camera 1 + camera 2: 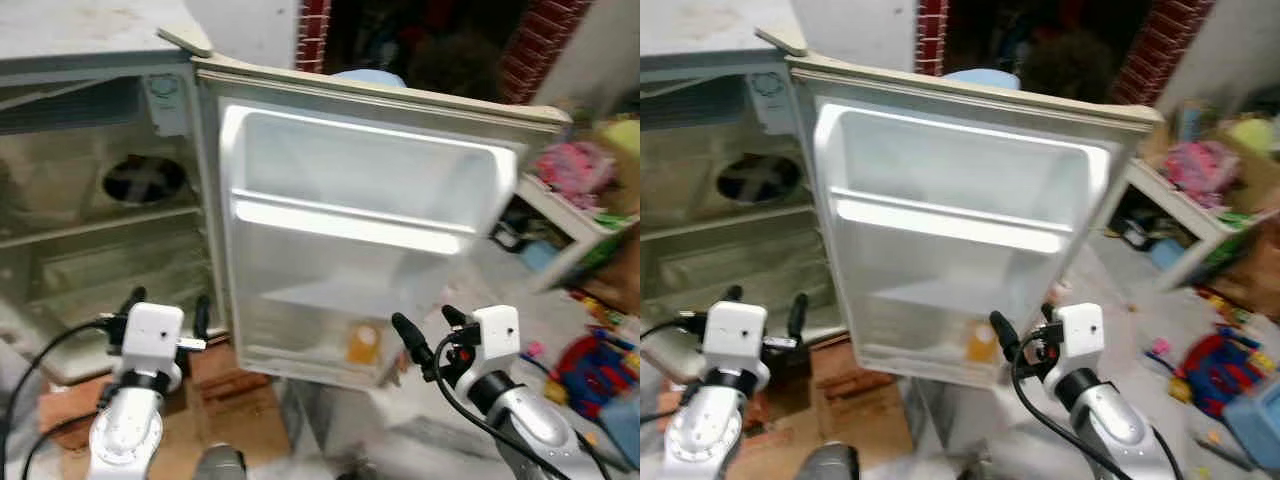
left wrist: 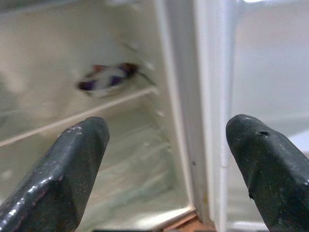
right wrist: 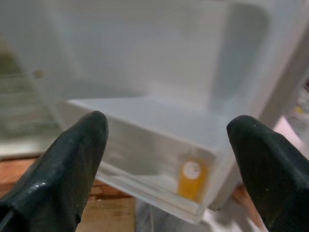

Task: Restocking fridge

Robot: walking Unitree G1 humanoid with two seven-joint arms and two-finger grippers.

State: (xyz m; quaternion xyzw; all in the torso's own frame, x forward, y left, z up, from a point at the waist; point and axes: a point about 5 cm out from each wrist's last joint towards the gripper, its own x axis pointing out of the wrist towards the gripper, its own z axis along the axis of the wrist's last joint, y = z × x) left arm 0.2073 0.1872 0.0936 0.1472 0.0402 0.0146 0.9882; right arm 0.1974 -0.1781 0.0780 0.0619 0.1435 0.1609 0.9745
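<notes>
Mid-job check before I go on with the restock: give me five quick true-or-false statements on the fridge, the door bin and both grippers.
1. The fridge door stands open. True.
2. An orange bottle sits in the door's bottom bin. True.
3. The right gripper is shut on the bottle. False: its fingers are spread and empty, short of the bin.
4. The left gripper holds an item to stock. False: it is open and empty, facing the fridge interior.
5. The door's upper shelf is packed with bottles. False: no bottles can be seen on it.
</notes>
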